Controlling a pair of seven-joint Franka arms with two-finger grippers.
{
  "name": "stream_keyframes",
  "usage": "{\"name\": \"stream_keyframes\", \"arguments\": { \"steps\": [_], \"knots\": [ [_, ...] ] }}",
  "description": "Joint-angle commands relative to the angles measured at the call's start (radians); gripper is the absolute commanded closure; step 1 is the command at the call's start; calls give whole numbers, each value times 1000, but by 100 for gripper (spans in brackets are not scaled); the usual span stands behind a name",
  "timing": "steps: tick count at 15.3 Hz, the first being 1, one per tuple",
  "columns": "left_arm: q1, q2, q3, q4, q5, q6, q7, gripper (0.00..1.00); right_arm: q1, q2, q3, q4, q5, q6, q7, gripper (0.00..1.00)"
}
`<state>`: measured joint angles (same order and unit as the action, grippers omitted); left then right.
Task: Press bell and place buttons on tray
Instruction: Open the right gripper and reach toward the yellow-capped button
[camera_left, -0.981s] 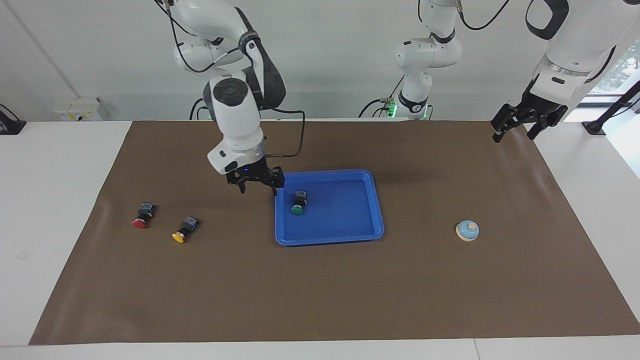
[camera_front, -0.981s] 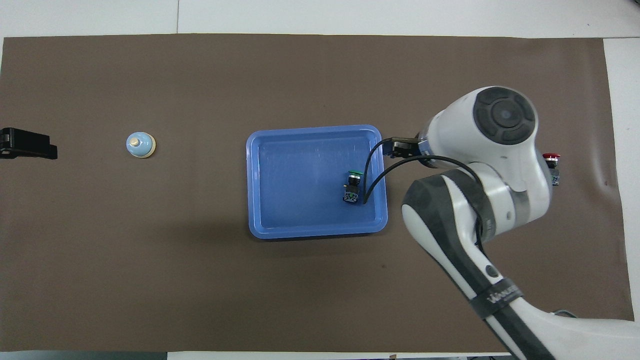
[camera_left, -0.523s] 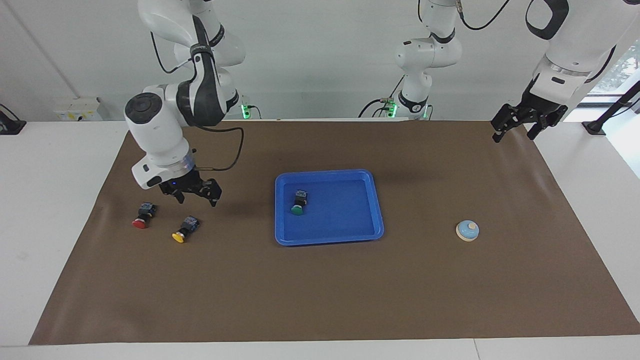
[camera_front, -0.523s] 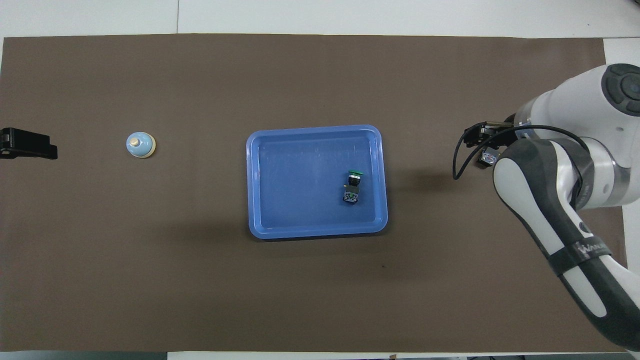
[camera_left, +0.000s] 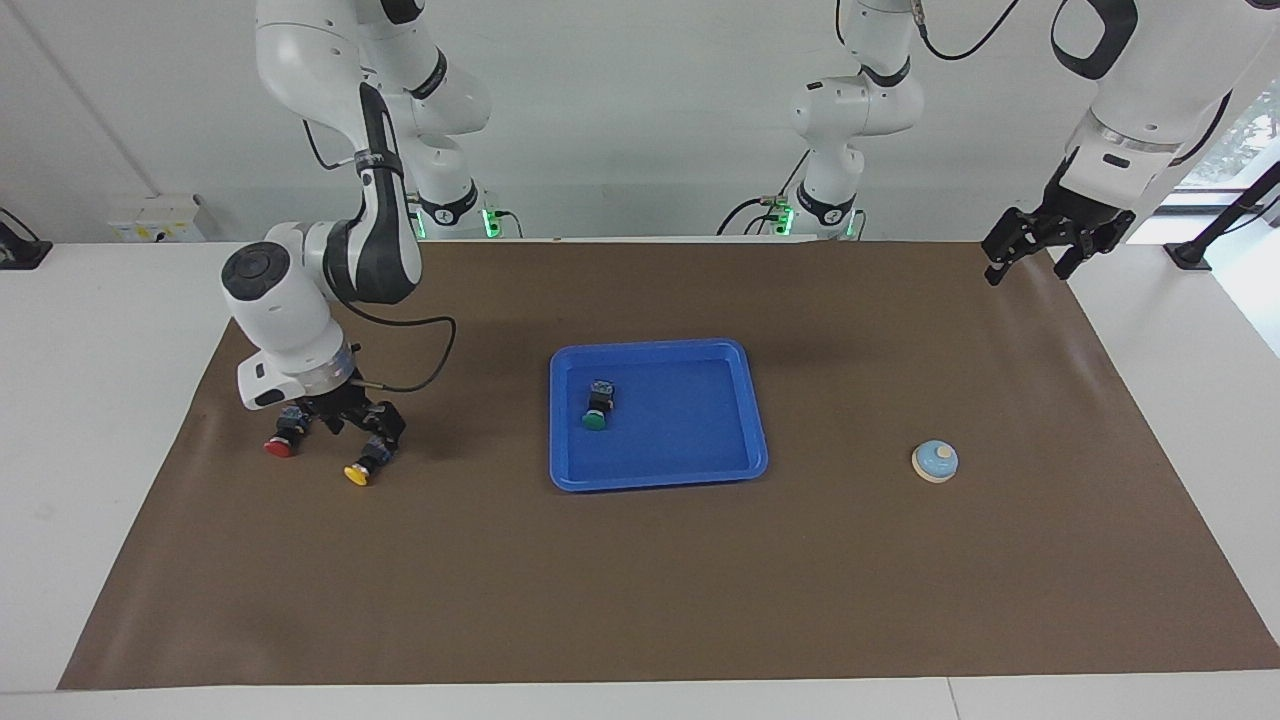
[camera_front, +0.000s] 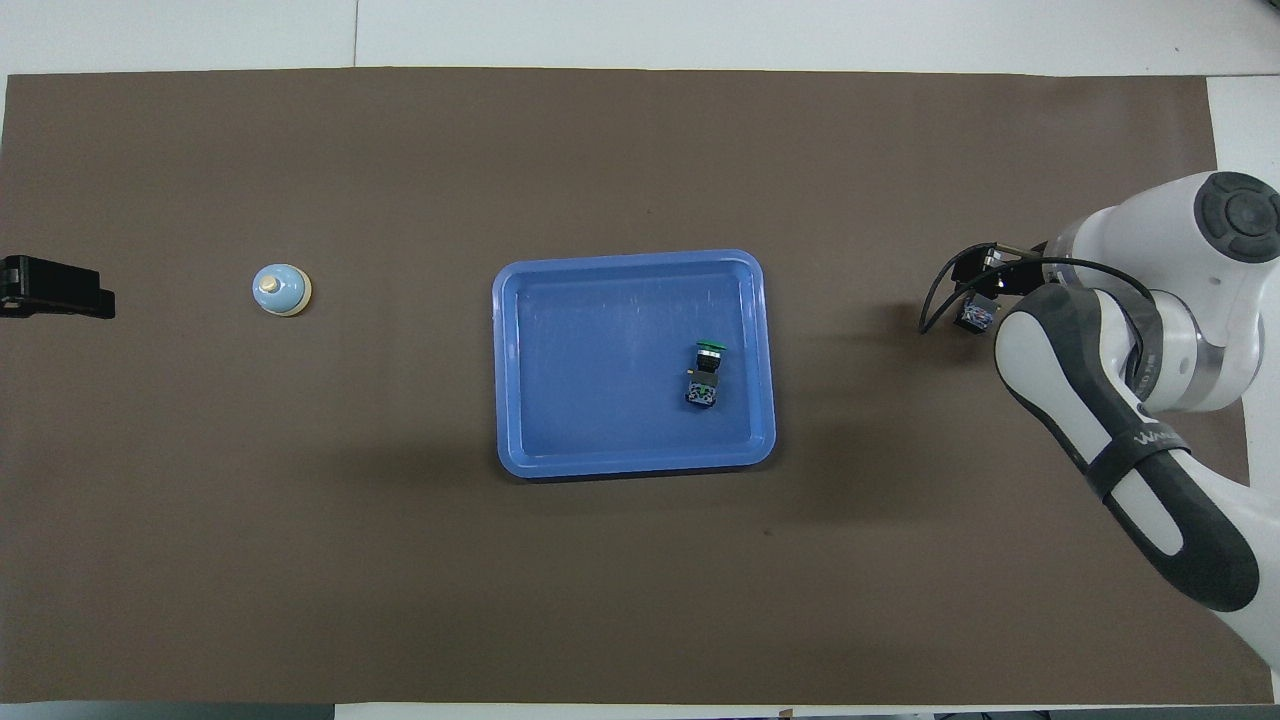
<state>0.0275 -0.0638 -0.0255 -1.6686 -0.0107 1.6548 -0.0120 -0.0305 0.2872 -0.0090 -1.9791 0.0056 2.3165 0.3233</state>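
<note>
Right gripper (camera_left: 358, 425) hung low w/ jaws apart over the yellow button (camera_left: 365, 462), the red button (camera_left: 283, 435) just beside it on the brown mat (camera_left: 640, 580). Green button (camera_left: 597, 405) lay in the blue tray (camera_left: 700, 470). Left gripper (camera_left: 1040, 245) waited, jaws apart, well apart from the bell (camera_left: 935, 461).

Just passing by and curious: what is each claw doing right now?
Left gripper: open, empty, waiting over the table's edge.
Right gripper: open, low over the yellow button, nothing held.
</note>
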Motion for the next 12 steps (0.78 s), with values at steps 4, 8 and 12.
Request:
{"name": "stream_keyframes", "arguments": {
  "steps": [4, 8, 12],
  "knots": [
    [-8, -8, 6, -10, 14, 0, 3, 0, -14, 55, 15, -23, 1, 121, 45, 8],
    [-8, -8, 6, -10, 14, 2, 3, 0, -11, 55, 17, -40, 8, 124, 77, 64],
    [-6, -8, 6, -10, 14, 2, 3, 0, -8, 52, 17, -46, 8, 116, 72, 100]
  ]
}}
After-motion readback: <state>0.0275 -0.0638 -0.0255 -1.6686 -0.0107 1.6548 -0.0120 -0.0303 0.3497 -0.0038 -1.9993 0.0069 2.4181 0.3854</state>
